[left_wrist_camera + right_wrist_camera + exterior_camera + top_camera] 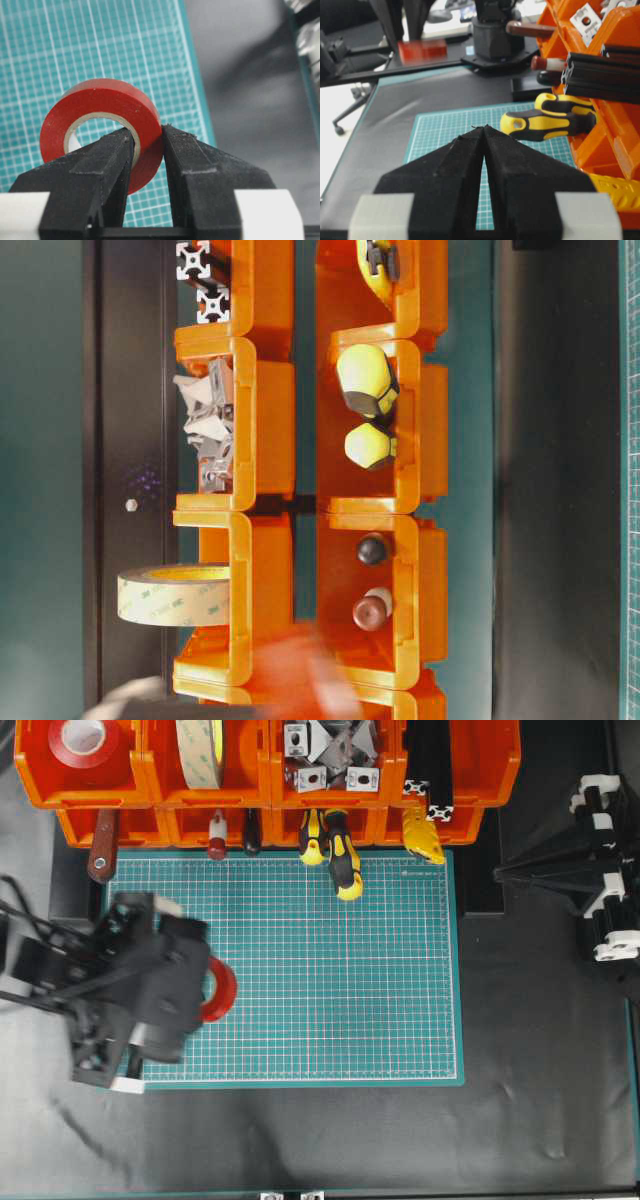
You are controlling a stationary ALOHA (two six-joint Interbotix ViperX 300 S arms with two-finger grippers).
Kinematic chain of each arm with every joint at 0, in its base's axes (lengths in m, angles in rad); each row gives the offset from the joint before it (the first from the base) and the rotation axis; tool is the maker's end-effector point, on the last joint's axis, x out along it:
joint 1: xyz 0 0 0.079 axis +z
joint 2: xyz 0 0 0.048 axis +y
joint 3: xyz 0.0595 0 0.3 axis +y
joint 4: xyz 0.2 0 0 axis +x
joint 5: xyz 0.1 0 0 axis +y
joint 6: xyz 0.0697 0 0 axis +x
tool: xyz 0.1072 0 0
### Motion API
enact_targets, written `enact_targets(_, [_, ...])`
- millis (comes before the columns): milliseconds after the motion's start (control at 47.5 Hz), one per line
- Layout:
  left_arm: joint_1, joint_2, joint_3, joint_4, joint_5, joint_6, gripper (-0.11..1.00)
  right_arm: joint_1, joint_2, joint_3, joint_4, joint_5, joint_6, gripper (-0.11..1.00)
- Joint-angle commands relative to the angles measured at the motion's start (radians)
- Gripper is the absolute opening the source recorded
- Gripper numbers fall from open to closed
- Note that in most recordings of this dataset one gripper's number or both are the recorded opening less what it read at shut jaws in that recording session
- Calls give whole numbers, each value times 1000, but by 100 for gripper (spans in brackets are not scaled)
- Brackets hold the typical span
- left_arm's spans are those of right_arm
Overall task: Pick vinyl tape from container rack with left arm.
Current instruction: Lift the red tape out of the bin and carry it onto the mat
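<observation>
Vinyl tape (pixel 102 110) pinched by its wall between the left gripper's (pixel 148 135) nearly closed jaws, above the green mat (pixel 330 970).

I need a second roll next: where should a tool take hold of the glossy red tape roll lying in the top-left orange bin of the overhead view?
Probably by its ring wall, one finger down the white core and one outside, coming from straight above. The glossy red tape roll lies flat with its hole facing up inside the orange plastic bin, whose walls crowd its sides.
</observation>
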State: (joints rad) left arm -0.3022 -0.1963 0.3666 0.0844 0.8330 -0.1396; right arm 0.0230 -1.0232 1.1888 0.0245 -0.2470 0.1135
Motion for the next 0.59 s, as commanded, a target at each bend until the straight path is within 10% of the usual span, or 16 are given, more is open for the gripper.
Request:
enact_targets(0, [25, 44, 9, 2, -48, 3, 19, 2, 3, -37, 3, 0, 3, 0])
enact_targets(568, [77, 235, 41, 3, -124, 6, 19, 2, 3, -37, 3, -2, 2, 0])
